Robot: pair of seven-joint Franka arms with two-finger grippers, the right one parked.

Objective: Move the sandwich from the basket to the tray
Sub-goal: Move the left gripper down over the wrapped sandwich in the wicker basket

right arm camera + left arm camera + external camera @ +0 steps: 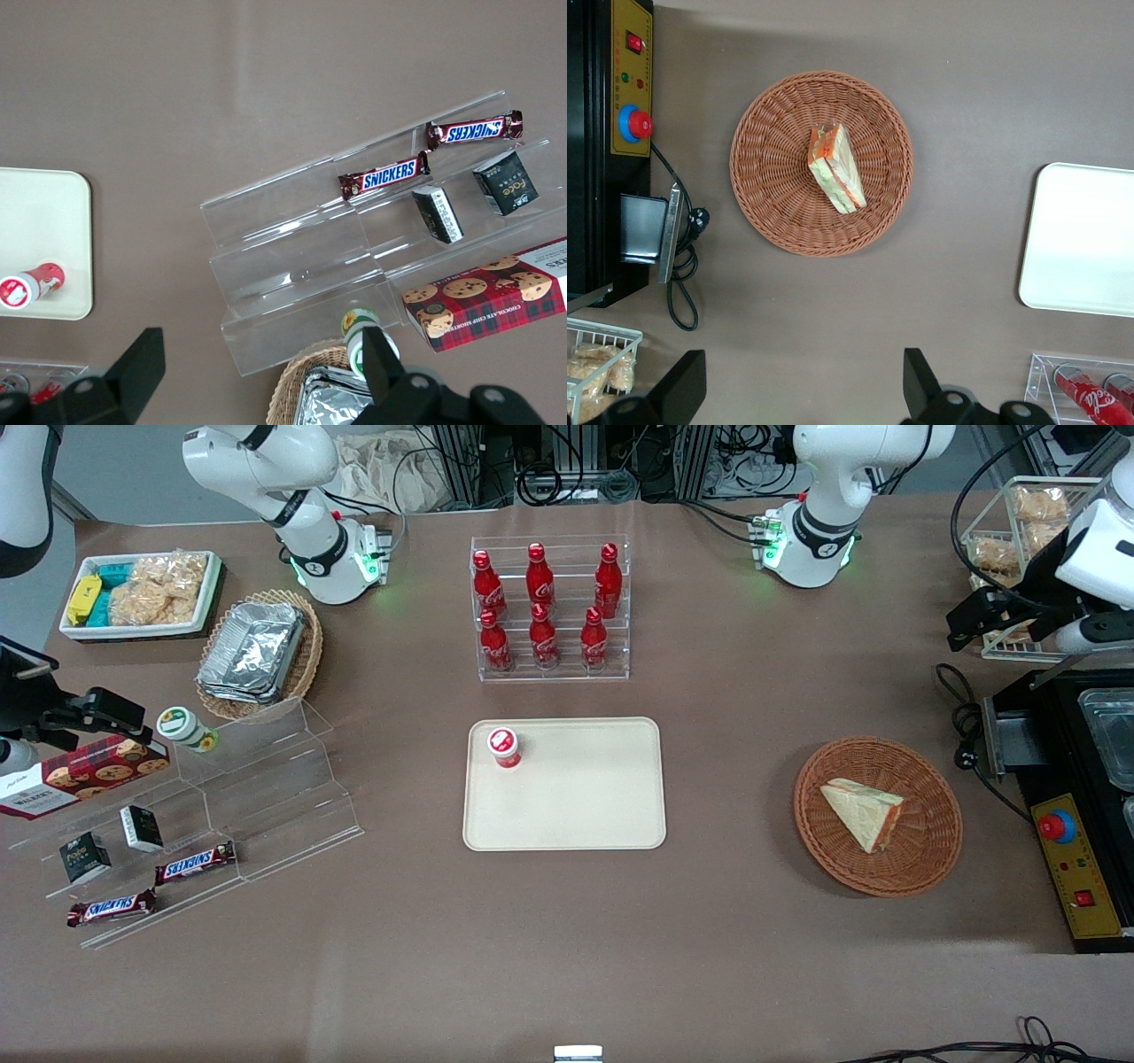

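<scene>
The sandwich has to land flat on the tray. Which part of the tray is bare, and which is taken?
The tray is bare except the corner toward the bottle rack, where a red-capped cup stands. The sandwich lies in the basket. The open claw hangs high above the table beside the basket.

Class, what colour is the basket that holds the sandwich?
Reddish-brown woven wicker basket, clearest in the left wrist view, with the open gripper above the table.

The front view looks down from high above the whole brown table [567,921]. The left wrist view looks straight down, from well above, with the open gripper [802,390] at its edge. Both views share the round reddish-brown wicker basket [921,859] [771,204] and the flat cream-beige tray [567,815] [1081,239].
</scene>
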